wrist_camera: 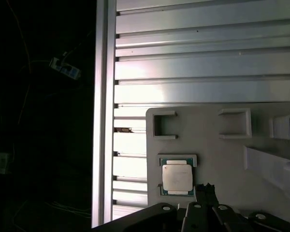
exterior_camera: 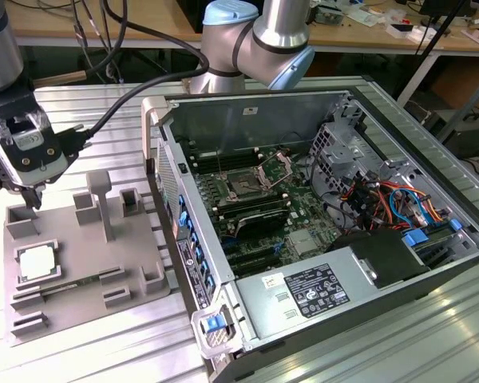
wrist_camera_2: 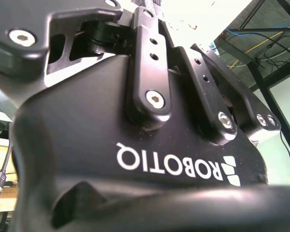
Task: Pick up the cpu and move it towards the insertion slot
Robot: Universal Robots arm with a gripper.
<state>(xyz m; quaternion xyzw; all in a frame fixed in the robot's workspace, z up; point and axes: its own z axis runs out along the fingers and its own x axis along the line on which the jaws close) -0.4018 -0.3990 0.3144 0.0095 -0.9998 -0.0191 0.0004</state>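
Gripper [wrist_camera_2: 135,159]: black body, bolted linkage bars close against lens in second wrist view. Jaws released or clenched: clenched. In exterior view it hangs over far corner of grey tray [exterior_camera: 104,279] on ribbed metal worktop [exterior_camera: 104,351]. Cpu [exterior_camera: 38,262] lies flat in tray recess, silvery top up, near gripper tip, not grasped. Insertion slot [exterior_camera: 246,185] on motherboard inside open computer case [exterior_camera: 247,112], toward exterior view's right, well apart from cpu.
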